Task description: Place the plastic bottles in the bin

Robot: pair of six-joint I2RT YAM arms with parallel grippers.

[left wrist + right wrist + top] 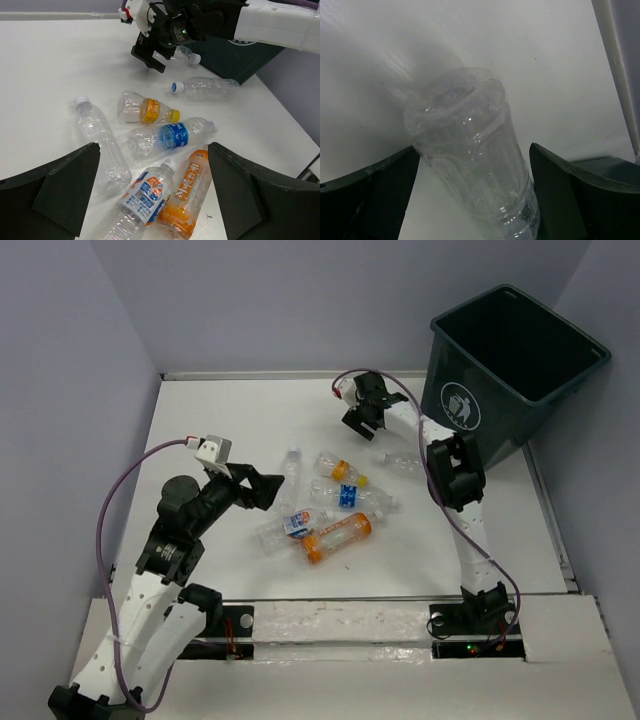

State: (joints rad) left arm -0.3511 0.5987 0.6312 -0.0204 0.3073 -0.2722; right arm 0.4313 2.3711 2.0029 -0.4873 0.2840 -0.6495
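Several plastic bottles lie on the white table: a clear one, a yellow-labelled one, a blue-labelled one, a blue-white-labelled one, an orange one and a clear one near the right arm. My left gripper is open and empty just left of the cluster. Below it in the left wrist view are the blue-white bottle and the orange bottle. My right gripper is low and open around another clear bottle. The dark green bin stands at the back right.
Grey walls close in the table on the left, back and right. The right arm's links stretch between the bottles and the bin. The table's white front strip runs between the two arm bases.
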